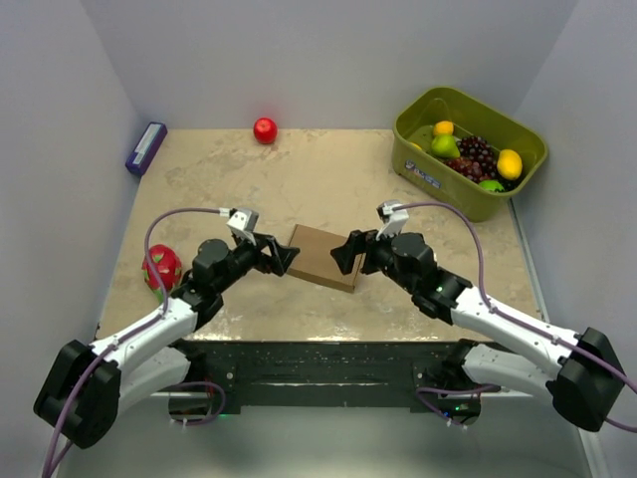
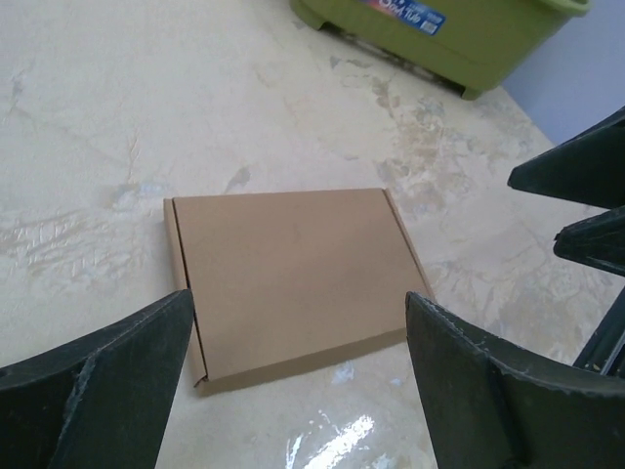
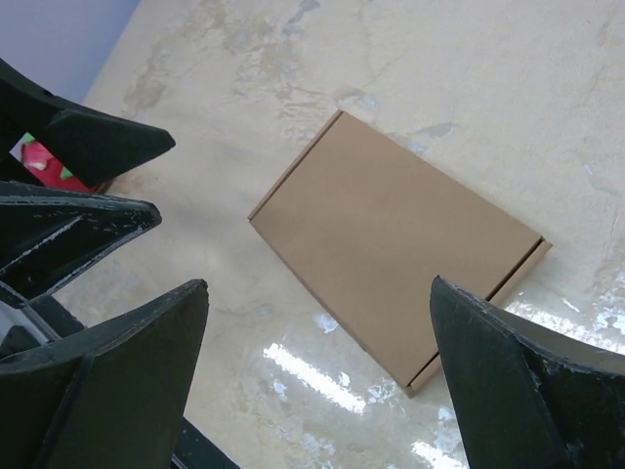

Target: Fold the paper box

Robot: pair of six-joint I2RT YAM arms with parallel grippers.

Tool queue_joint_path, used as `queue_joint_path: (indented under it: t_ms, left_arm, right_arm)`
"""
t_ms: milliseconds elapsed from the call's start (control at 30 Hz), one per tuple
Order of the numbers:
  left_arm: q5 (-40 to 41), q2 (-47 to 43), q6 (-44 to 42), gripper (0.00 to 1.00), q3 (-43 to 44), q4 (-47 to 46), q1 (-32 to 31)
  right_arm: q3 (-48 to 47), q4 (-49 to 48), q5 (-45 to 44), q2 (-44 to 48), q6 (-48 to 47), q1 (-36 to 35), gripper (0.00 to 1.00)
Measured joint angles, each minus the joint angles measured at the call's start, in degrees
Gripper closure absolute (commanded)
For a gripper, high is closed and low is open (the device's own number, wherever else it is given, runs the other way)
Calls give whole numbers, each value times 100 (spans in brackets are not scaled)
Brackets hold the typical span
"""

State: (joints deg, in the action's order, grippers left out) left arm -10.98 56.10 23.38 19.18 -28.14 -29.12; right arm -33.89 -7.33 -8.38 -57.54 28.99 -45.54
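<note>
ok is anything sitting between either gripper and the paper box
Nothing visible does. The paper box lies flat on the table, directly between the left gripper and the right gripper. Both are open, with only the box ahead of each. The green bin sits well off at the back right.

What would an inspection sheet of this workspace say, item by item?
Surface: beige marble-pattern tabletop, glossy.
Job's things: plain brown cardboard paper box, folded shut, lying flat at centre.
Clutter: red round fruit at the far edge; purple-and-white small box far left; pink dragon fruit near left; olive-green plastic bin of fruit, far right.
Grippers: left gripper and right gripper open, one at each end of the box, holding nothing.
Cables: purple cable on the left arm, another on the right.
Surroundings: pale walls on three sides; black base plate at the near edge.
</note>
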Motion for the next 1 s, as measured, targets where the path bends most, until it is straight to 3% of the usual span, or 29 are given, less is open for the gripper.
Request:
queue_joint_path:
  t_ms: [167, 467, 633, 1000]
  left_arm:
    - [164, 262, 11, 5, 424, 739, 173]
    - [-127, 74, 162, 0, 1360, 1569, 1856]
    - [-179, -450, 96, 0, 1655, 2118, 2151]
    - [55, -798, -302, 0, 2164, 2865, 2151]
  right_arm:
    - [-387, 160, 146, -424, -166, 413, 1]
    - [-776, 579, 940, -487, -367, 2605, 1]
    - [-800, 866, 1309, 55, -476, 3556, 1]
    - [-859, 1064, 1681, 393, -566, 3860, 1]
